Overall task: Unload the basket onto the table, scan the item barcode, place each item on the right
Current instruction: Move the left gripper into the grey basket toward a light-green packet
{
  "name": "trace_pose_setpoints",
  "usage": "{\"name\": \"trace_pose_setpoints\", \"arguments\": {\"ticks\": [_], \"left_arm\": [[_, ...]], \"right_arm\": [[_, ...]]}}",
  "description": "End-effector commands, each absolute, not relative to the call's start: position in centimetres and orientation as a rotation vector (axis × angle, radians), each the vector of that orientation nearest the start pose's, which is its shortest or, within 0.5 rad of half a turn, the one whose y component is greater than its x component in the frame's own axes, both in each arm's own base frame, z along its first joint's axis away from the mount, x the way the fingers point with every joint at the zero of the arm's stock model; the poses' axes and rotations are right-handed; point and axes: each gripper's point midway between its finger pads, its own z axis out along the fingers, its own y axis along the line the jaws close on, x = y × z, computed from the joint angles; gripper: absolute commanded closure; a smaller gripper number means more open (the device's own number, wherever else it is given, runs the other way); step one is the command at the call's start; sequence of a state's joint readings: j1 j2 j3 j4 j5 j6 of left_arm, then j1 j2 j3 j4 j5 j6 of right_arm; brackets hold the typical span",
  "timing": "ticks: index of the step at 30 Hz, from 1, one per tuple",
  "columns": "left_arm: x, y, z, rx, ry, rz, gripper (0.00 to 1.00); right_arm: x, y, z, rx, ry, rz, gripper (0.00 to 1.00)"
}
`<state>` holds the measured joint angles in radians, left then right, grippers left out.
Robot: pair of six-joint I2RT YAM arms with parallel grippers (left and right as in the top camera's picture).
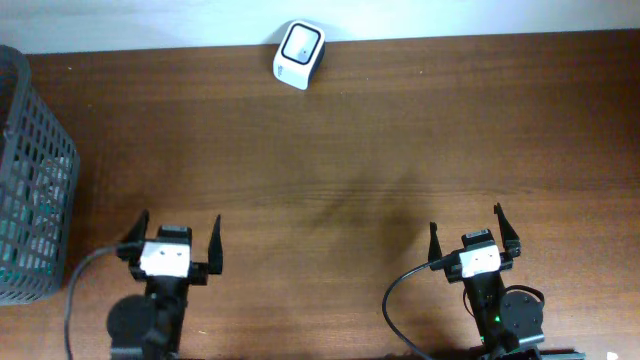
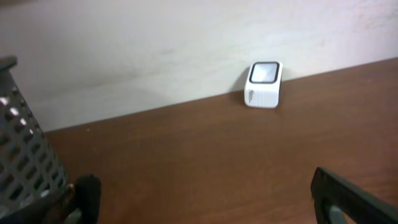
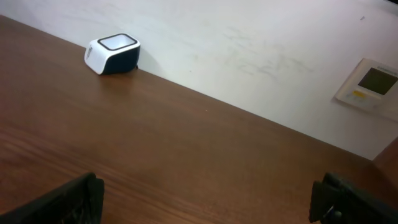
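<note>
The scanner (image 1: 299, 54) sits at the far edge of the bench (image 1: 330, 150), just beside the wall (image 1: 450, 18) and a little left of the middle, well apart from both arms. It is a small white box with rounded corners. Its dark-rimmed window faces up and slightly toward the arms, and a ribbed white face looks down the bench. From overhead its long axis runs slantwise, with the far end toward the right and the near end swung toward the left. The left wrist view shows the scanner (image 2: 263, 84) right of centre against the wall; the right wrist view shows it (image 3: 112, 53) far to the left, its white end turned left. The left pincer (image 1: 178, 228) is moving high above the near left of the bench with its fingers (image 2: 87, 193) spread wide and nothing between them. The right pincer (image 1: 468, 228) is held still above the near right, fingers (image 3: 74, 199) wide and empty. A black cable trails from each arm. The bench is dark brown wood with fine grain running left to right and a dull sheen. A grey mesh basket (image 1: 35, 180) stands at its left edge; what lies inside cannot be made out. The wall is plain off-white, faintly scuffed, and carries a small white panel (image 3: 371, 84) with a screen off to the right
</note>
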<state>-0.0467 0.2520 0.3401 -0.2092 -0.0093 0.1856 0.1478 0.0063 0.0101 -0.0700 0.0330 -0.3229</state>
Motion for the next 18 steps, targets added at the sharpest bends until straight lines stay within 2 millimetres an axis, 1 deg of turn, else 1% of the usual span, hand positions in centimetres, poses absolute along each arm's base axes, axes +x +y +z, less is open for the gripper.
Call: {"name": "trace_pose_setpoints", "arguments": {"ticks": [1,4,9,14,16,18], "left_arm": [[25.9,-1.9,26.1,0.223,1.731,0.052,0.01],[26.8,-2.5,27.0,0.252,1.795,0.017,0.01],[29.2,-2.8,30.0,0.249,1.942,-0.02,0.01],[31.3,-3.2,32.6,0.263,2.145,-0.061,0.01],[31.7,-3.6,33.1,0.278,2.21,-0.091,0.01],[32.5,-3.8,33.0,0.282,2.232,-0.104,0.01]], "right_arm": [[24.4,3.2,15.6,-0.372,1.61,-0.159,0.01],[24.4,3.2,15.6,-0.372,1.61,-0.159,0.01],[24.4,3.3,15.6,-0.372,1.609,-0.158,0.01],[24.4,3.2,15.6,-0.372,1.61,-0.159,0.01],[24.4,3.2,15.6,-0.372,1.61,-0.159,0.02],[24.4,3.2,15.6,-0.372,1.61,-0.159,0.01]]}}
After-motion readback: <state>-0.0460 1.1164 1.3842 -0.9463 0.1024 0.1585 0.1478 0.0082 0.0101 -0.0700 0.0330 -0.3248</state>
